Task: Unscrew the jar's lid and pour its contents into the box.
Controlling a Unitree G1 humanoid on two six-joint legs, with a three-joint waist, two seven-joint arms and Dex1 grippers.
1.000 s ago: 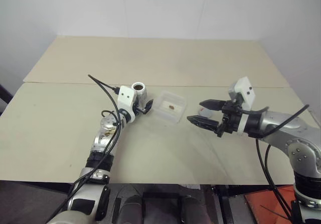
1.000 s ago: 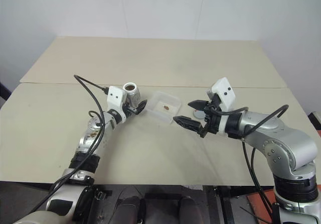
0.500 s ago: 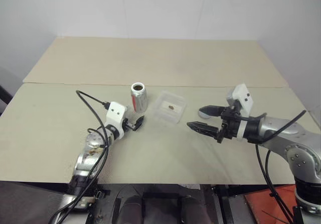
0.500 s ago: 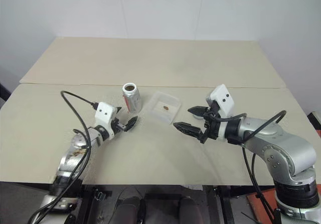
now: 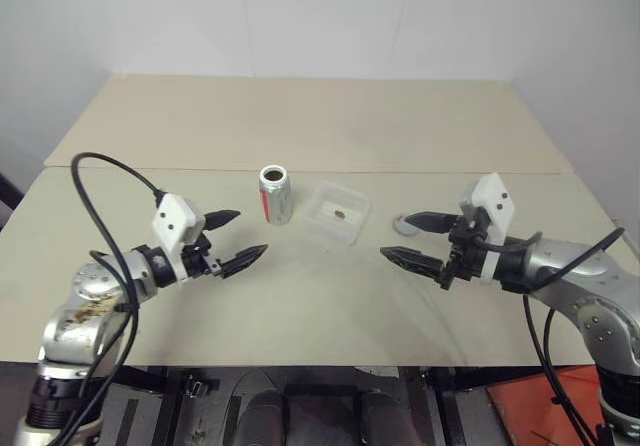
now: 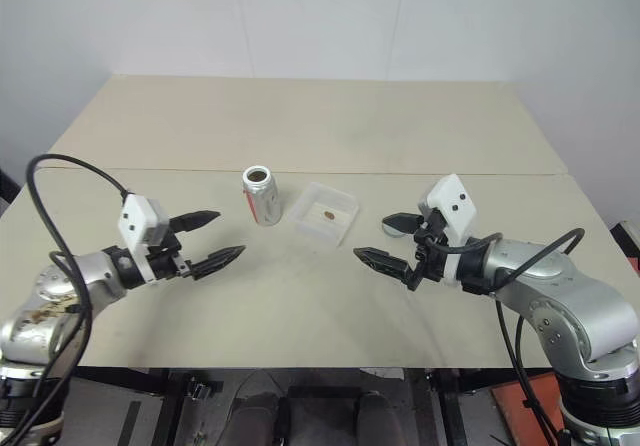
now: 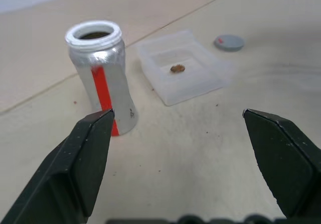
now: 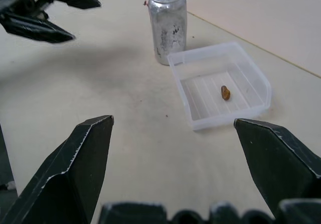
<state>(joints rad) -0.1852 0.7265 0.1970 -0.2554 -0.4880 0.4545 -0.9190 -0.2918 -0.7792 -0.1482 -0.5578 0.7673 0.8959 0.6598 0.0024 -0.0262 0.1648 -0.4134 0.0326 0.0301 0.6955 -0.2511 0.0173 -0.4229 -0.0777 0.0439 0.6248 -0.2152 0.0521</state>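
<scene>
Left eye view: a small jar (image 5: 274, 194) stands upright and uncapped near the middle of a pale surface (image 5: 320, 296). Just beside it, at its 3 o'clock, sits a shallow clear box (image 5: 337, 213) with a tiny brown piece (image 5: 341, 212) lying inside. The grey lid (image 5: 405, 226) rests flat on the surface, at 3 o'clock from the box and near the right claw (image 5: 411, 240).

Both claws hover above the surface with fingers spread wide and nothing between them. The left claw (image 5: 240, 235) is at the jar's 7 o'clock, apart from it.

The jar looks light and stiff, with a smooth, likely slippery side; it would probably tip easily, so the best hold is around its labelled middle. The thin plastic box seems light enough to slide if nudged. The pour appears already done.

Compared with a second ago, the left claw has let go of the jar and pulled back toward 7 o'clock. The right claw has barely moved. Jar and box remain in place.
</scene>
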